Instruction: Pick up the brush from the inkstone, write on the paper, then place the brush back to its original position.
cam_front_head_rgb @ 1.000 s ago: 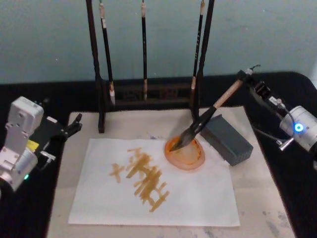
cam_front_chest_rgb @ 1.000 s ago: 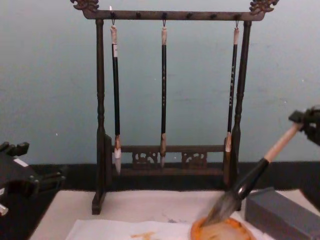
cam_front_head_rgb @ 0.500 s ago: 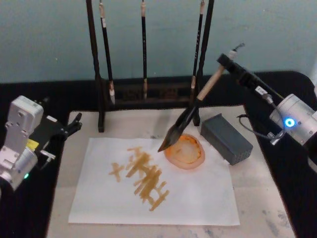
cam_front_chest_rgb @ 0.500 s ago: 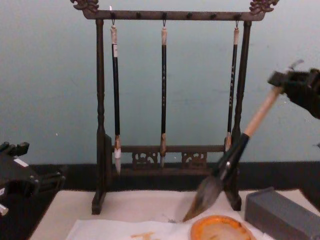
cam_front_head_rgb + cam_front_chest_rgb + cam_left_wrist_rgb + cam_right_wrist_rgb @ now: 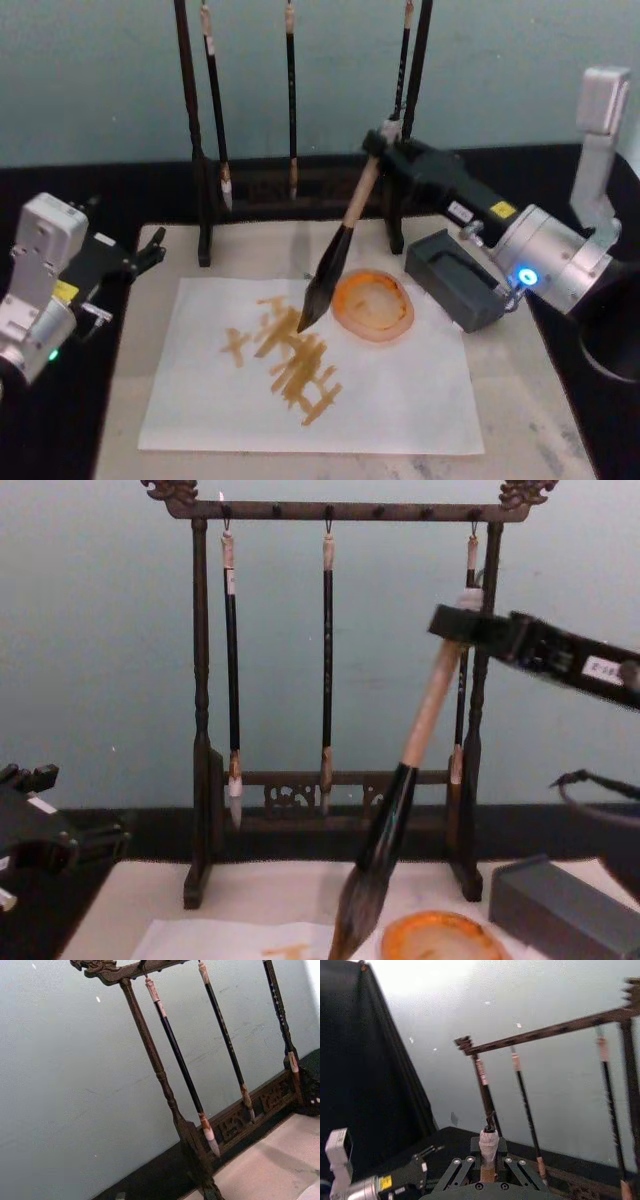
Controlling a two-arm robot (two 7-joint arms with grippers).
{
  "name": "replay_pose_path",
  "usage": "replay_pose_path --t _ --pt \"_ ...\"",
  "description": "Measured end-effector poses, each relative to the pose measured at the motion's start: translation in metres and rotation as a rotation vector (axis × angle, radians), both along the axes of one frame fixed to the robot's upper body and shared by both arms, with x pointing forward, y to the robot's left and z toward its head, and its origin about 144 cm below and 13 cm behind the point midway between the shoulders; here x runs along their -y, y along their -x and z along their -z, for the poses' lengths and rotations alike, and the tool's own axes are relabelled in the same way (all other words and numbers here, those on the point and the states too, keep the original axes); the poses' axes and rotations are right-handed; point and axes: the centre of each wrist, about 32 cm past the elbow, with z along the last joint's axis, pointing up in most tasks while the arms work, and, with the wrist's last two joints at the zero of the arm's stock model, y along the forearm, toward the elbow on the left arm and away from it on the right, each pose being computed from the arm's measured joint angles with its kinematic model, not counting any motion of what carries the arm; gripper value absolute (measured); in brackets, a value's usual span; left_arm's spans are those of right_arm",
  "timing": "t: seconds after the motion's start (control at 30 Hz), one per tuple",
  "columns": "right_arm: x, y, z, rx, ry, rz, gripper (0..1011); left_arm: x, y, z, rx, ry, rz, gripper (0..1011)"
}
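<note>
Brush [image 5: 336, 250] is hanging tilted in my right gripper [image 5: 376, 148], which is clamping its tan handle just below the white cap. The bristles are pointing down over the paper [image 5: 400, 400], just left of the inkstone [image 5: 375, 305]. I cannot tell whether they are touching the sheet, since the chest view is cutting the tip off. My left gripper [image 5: 148, 252] is sitting parked, left of the paper.

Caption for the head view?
Right gripper holds the brush tilted, tip over the paper beside the inkstone; left gripper idle.
</note>
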Motion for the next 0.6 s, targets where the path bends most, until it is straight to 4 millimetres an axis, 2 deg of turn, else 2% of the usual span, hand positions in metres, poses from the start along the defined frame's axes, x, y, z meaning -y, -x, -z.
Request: replay_pose_path --t 0.37,0.6 --pt "-0.023 0.010 0.003 0.086 0.101 -0.066 175 0.000 0.000 0.000 0.000 0.000 0.000 1010" --pt "-0.036 0.009 0.015 0.099 0.150 -0.081 175 0.000 0.000 0.000 0.000 0.000 0.000 1010"
